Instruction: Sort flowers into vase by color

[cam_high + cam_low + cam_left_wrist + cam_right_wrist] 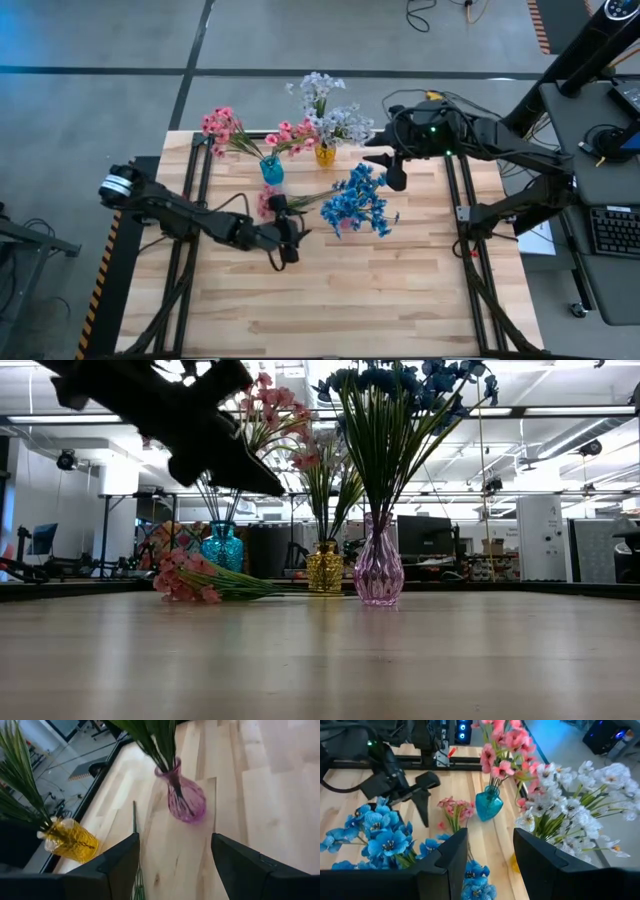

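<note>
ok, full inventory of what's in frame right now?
teal vase: one, back left, holds pink flowers
yellow vase: one, back centre, holds white flowers
purple vase: one, mid-table, holds blue flowers
loose pink spray: one, lying flat on the table near the teal vase
left pincer: open, empty, beside the loose spray
right pincer: open, empty, above the blue flowers near the yellow vase
</note>
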